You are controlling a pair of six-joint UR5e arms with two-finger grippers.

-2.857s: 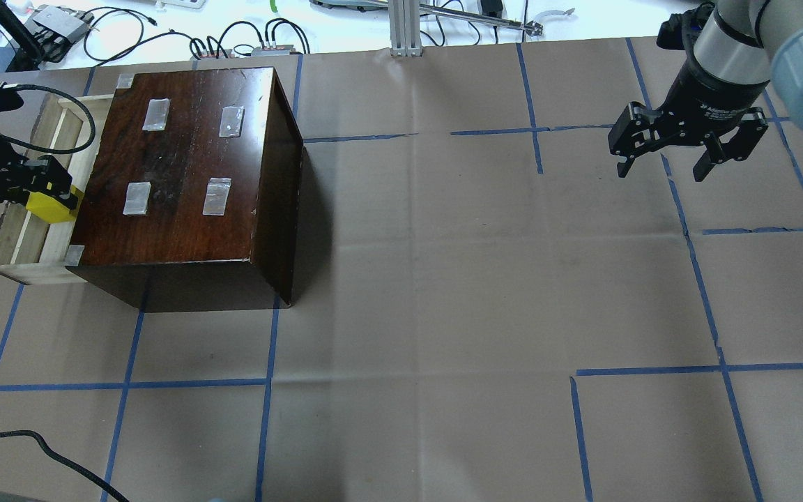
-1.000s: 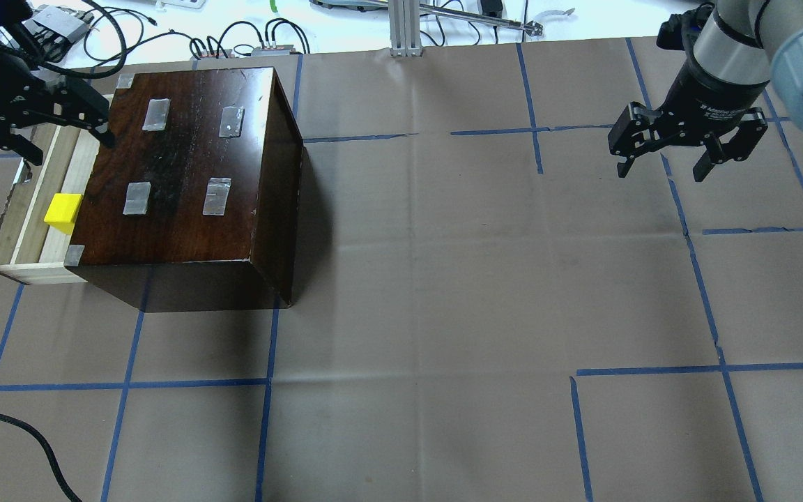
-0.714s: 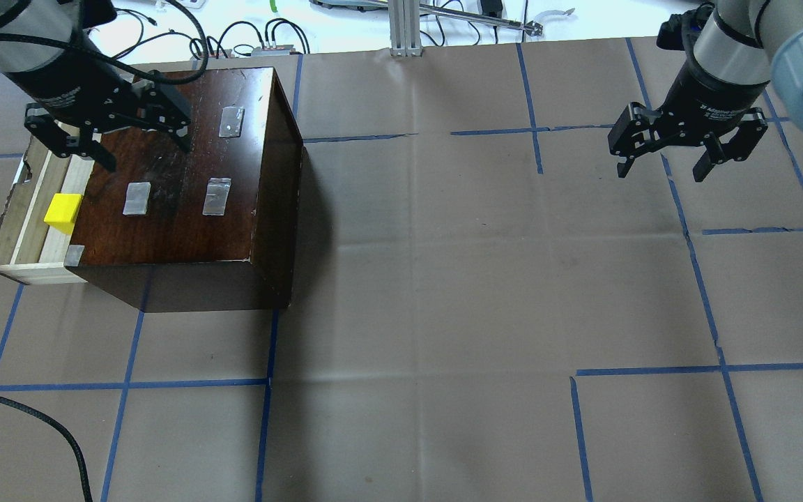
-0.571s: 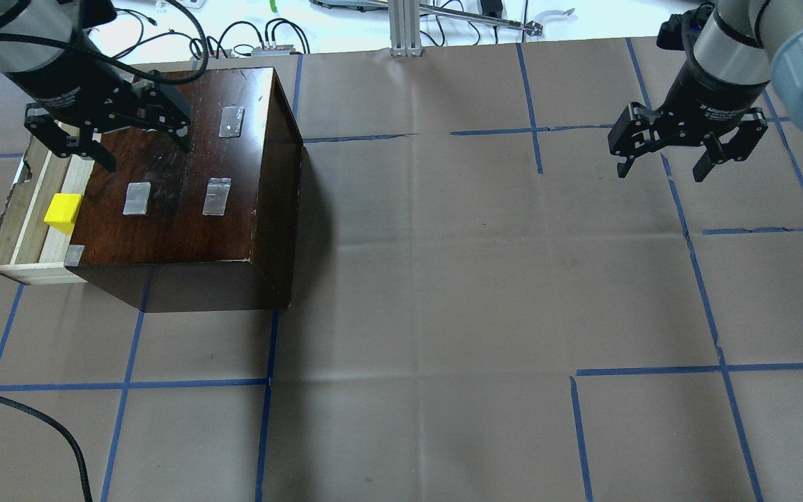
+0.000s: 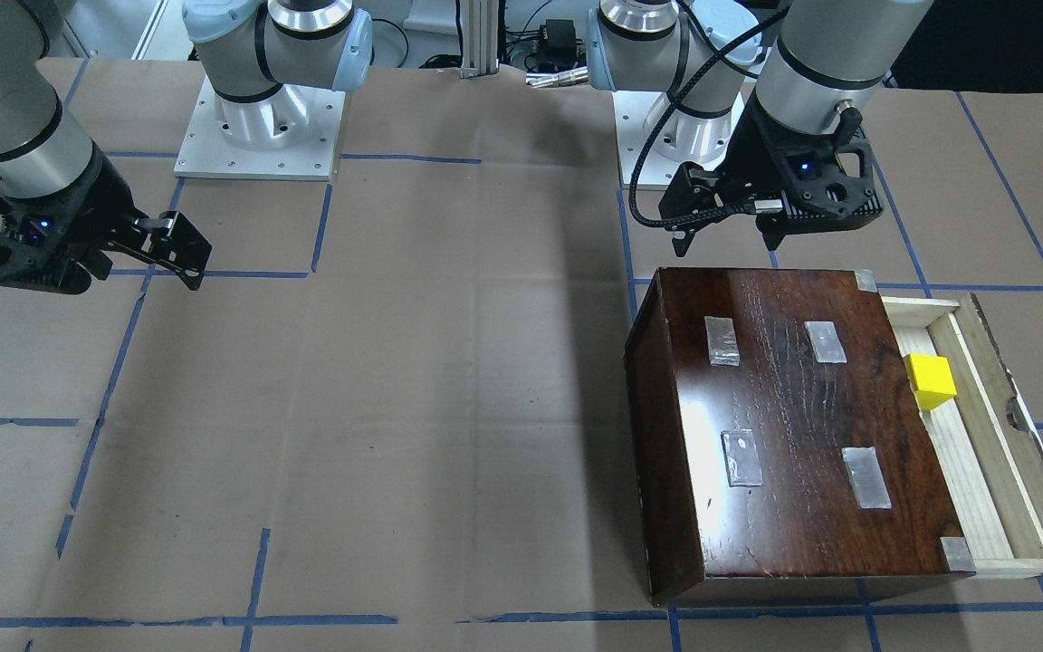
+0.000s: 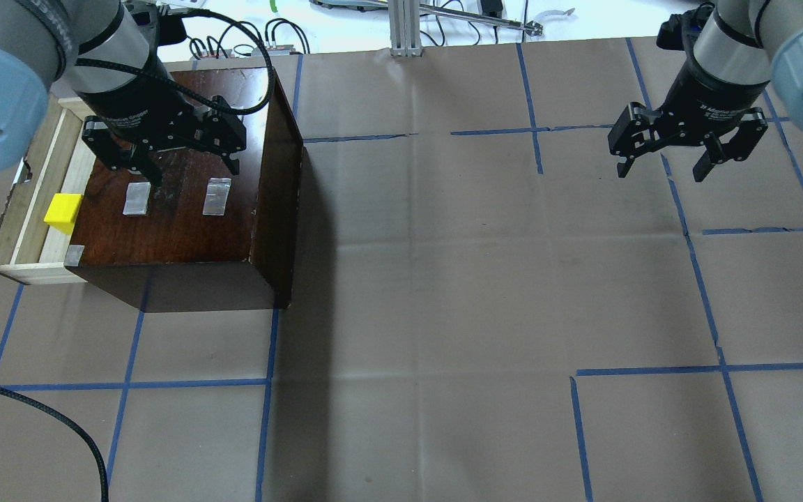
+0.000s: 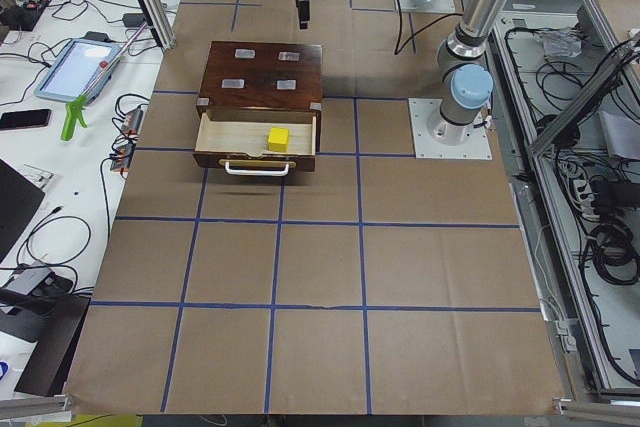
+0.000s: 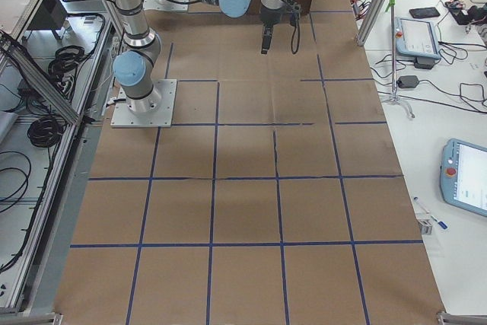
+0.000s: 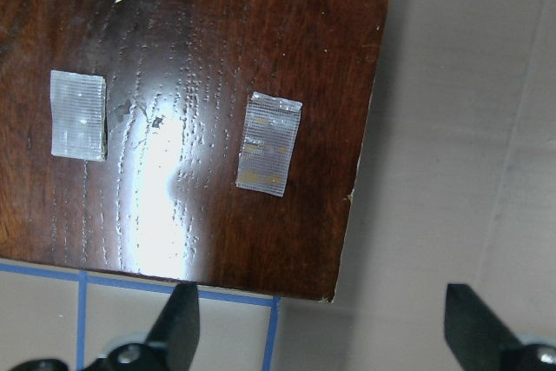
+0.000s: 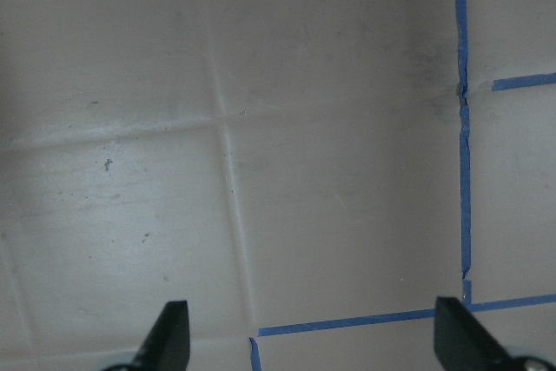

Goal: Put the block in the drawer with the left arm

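One small bright-yellow block [image 6: 63, 213] rests upright inside the open drawer [image 6: 28, 230].

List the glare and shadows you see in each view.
Left wrist view: a white glare streak runs down the cabinet top. Front-facing view: a similar sheen on its lower left. Overhead view: the cabinet throws a soft shadow onto the brown paper to its right.
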